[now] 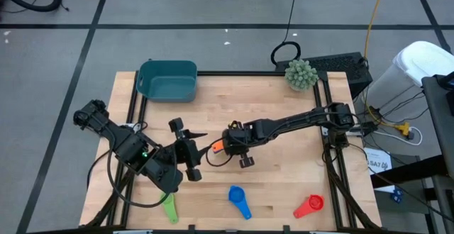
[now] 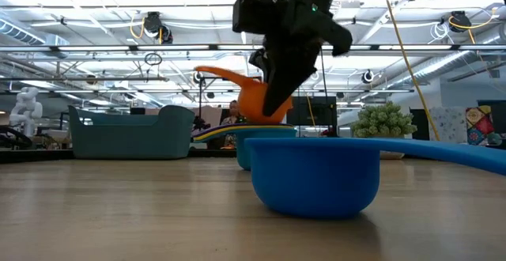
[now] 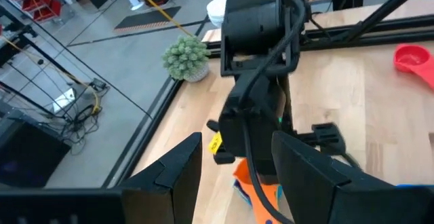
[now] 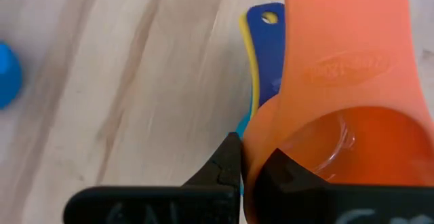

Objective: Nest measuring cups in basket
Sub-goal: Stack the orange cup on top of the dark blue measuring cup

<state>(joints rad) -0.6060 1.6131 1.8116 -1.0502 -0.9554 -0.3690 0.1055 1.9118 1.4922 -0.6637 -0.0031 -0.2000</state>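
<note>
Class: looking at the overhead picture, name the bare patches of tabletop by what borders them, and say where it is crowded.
Bare: between basket and plant; between blue cup and red cup. Crowded: table's middle, where right gripper holds the orange cup beside left gripper.

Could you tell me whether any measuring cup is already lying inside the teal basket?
No, the high view shows the basket holding nothing, with the orange cup held in the right gripper.

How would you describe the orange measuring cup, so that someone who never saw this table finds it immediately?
Start at the wooden table and go to its middle, where the right arm reaches in from the plant's side. The orange measuring cup is clamped by its rim in the right tool, lifted above a stack of yellow and blue cups. Unlike the blue cup, red cup and green cup lying along the near edge, it is held.
</note>
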